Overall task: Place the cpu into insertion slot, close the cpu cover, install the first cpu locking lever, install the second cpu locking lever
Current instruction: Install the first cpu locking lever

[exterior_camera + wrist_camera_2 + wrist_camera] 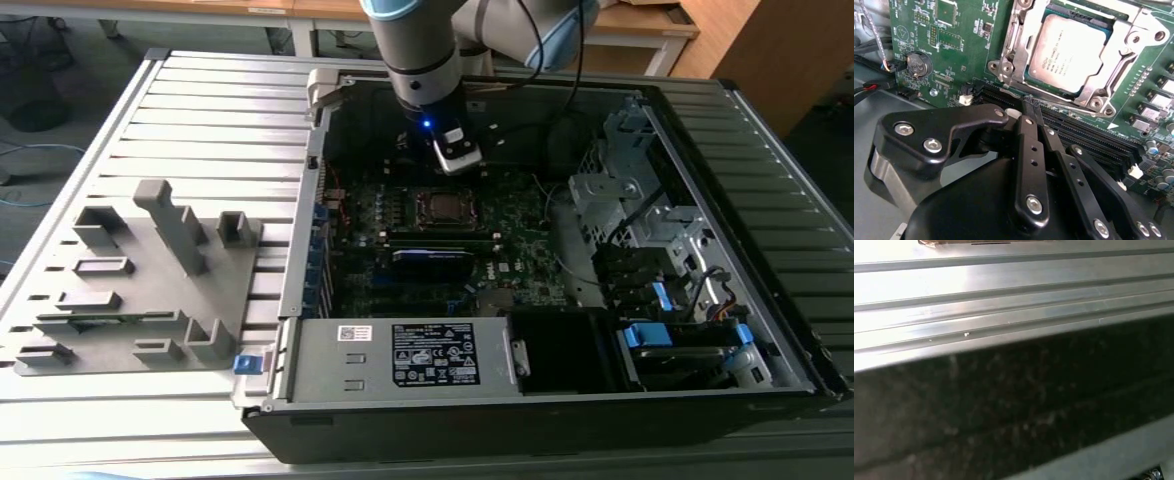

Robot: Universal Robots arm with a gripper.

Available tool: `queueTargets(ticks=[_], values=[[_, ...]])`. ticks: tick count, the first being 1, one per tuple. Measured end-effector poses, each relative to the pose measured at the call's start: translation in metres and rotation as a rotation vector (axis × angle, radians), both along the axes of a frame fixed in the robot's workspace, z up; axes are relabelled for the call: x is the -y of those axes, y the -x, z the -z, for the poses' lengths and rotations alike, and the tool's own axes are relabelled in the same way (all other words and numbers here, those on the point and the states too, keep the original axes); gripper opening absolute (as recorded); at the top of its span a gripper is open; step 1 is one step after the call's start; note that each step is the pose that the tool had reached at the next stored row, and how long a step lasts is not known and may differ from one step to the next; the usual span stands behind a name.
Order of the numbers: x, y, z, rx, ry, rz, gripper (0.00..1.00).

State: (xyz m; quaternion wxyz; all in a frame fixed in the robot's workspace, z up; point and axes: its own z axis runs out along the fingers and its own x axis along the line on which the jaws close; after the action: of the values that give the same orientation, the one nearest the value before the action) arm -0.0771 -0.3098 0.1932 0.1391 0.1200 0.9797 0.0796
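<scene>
Your gripper (1030, 104) hangs inside the open computer case (747, 240), just above centre in the exterior view, below the arm (416, 50) that comes in from the top edge. In the second wrist view its two black fingers (1026, 150) run together to a point. The tips look closed on each other with nothing visible between them, though the fingers' own bulk hides anything directly beneath.

The cpu (1069, 52) already sits in the insertion slot (418, 207), near the middle of the exterior view, just below the gripper. Its dull grey top faces up. The cpu cover (1015, 45) lies flat around it, and the chip shows through the cover's window. The frame edge cuts off one side of the cover, and how its edges are fastened is too fine to make out.

The fingertips hover over the long black memory slots (1089, 135) just beside the cover, and you cannot tell whether they touch the green board (954, 45). A round coin battery (918, 64) sits well off to the side.

The first wrist view is blurred. It shows the ribbed metal table (1004, 285) and a dark band (1014, 405) that cannot be identified.

A grey holder block (134, 280) stands on the table at the exterior view's left.
</scene>
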Motion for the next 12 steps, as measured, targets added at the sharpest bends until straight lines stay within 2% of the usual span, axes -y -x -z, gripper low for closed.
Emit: queueTargets(ticks=[12], values=[[0.0028,0.0001,0.0026,0.0002,0.0010,0.001,0.11]])
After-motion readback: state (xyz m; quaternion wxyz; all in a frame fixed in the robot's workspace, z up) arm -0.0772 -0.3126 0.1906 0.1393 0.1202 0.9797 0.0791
